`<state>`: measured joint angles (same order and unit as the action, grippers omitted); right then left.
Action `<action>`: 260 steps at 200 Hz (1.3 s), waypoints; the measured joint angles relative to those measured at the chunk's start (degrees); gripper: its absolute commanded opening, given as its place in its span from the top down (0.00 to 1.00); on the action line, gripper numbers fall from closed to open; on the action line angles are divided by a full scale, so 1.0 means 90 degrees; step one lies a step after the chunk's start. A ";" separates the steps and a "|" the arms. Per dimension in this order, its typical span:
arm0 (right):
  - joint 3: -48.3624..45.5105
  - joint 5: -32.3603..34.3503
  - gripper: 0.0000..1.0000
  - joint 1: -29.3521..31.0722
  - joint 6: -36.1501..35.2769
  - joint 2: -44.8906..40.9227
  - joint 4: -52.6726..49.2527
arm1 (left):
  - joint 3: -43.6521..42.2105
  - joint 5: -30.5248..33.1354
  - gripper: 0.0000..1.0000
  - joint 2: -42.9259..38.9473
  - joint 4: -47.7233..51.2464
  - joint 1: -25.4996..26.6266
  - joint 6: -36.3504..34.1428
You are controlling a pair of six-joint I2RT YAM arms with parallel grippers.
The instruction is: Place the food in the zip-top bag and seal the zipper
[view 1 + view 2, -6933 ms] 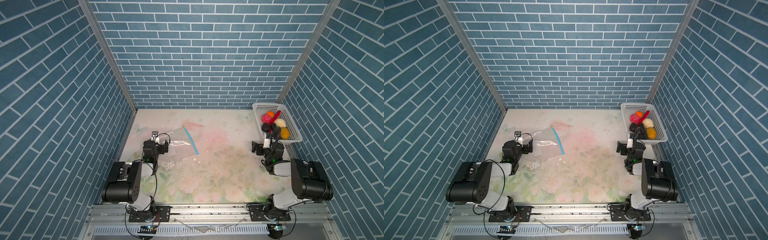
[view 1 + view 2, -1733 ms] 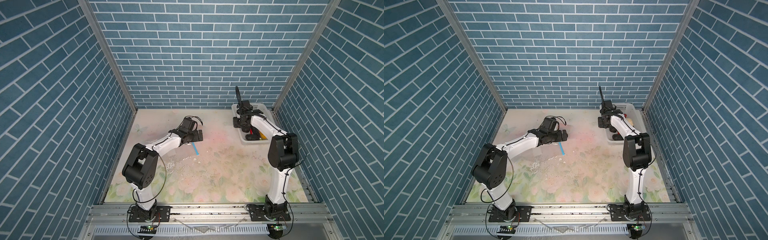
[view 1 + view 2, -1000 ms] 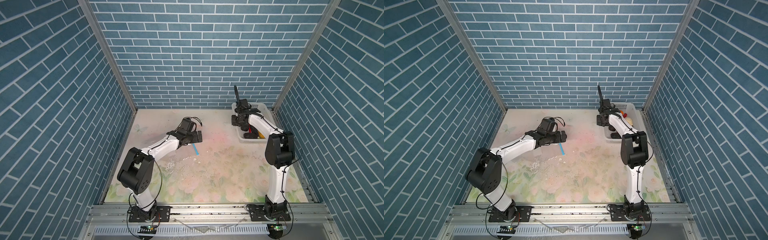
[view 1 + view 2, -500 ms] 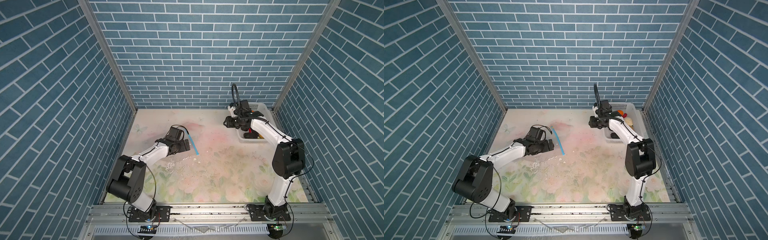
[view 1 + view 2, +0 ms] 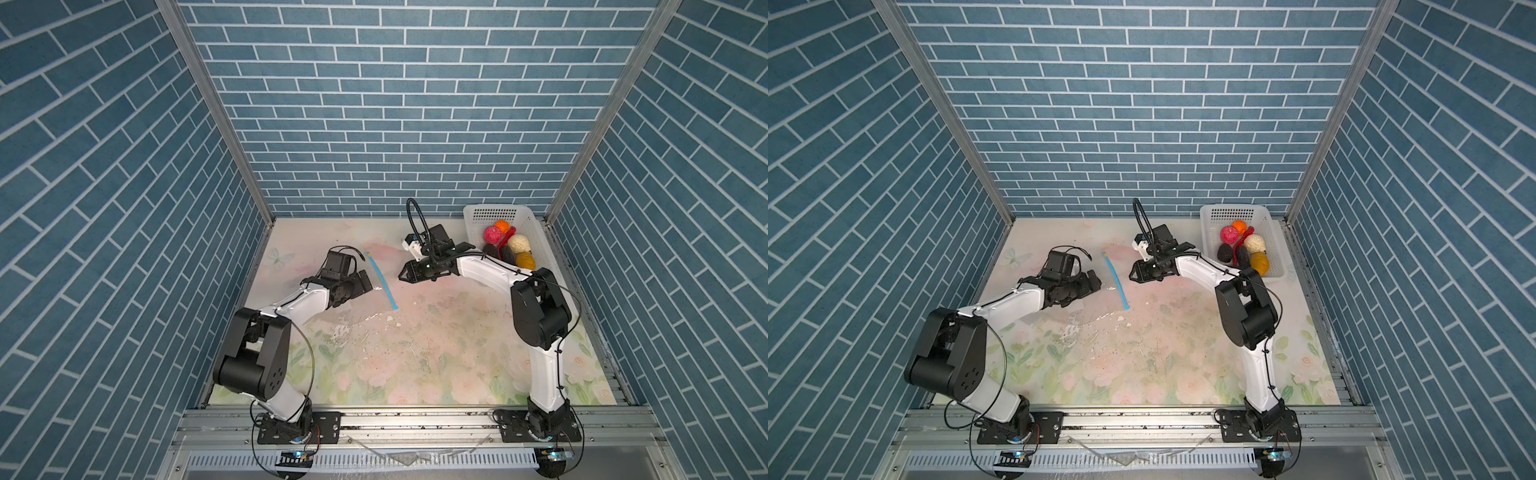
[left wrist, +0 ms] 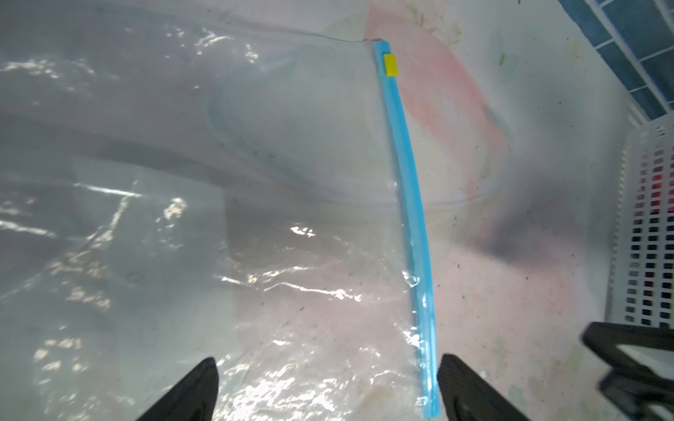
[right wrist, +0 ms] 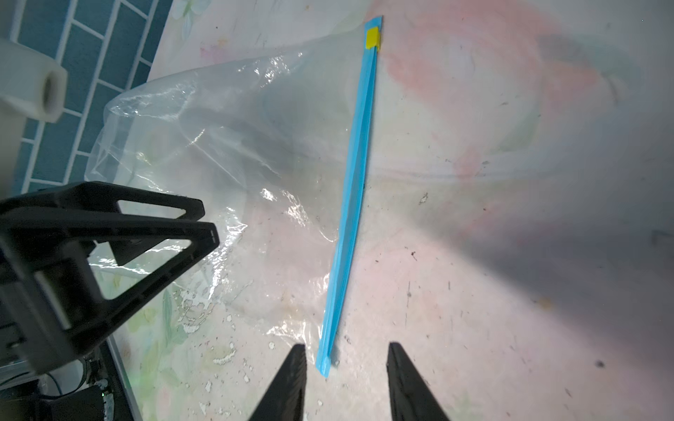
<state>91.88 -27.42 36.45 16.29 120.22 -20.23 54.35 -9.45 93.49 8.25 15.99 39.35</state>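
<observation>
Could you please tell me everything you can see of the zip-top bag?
The zip-top bag is clear, crinkled, glossy plastic, lying mostly flat and empty on the flowered table. A light-blue zipper runs along one edge, with a yellow slider tab at the end away from both grippers. The open left gripper hovers over its body; the open right gripper hangs close beside the zipper. Neither touches it.

Top views look down; wrist views share zipper [image 6: 412,204].
</observation>
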 measured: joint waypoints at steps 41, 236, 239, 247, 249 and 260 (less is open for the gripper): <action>-0.0002 -0.0180 0.65 0.0036 0.0376 0.0381 0.0709 | 0.0498 -0.0425 0.21 0.0823 -0.0532 -0.0039 0.0163; -0.0002 -0.0719 0.82 0.0357 0.1280 0.1287 0.1872 | 0.0134 -0.0753 0.21 0.1083 -0.1027 -0.0250 0.0406; -0.0002 -0.0726 0.83 0.0357 0.1285 0.1292 0.1880 | 0.0134 -0.0760 0.21 0.1086 -0.1035 -0.0250 0.0406; -0.0002 -0.0746 0.86 0.0362 0.1326 0.1302 0.1885 | 0.0134 -0.0775 0.21 0.1090 -0.1047 -0.0250 0.0406; -0.0002 -0.0746 0.86 0.0362 0.1331 0.1304 0.1885 | 0.0134 -0.0777 0.21 0.1090 -0.1047 -0.0250 0.0406; -0.0002 -0.0758 0.88 0.0362 0.1355 0.1309 0.1909 | 0.0134 -0.0799 0.21 0.1090 -0.1047 -0.0250 0.0406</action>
<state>91.85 -34.24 39.70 28.49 132.00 -3.05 55.55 -16.64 103.31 -1.17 13.74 43.00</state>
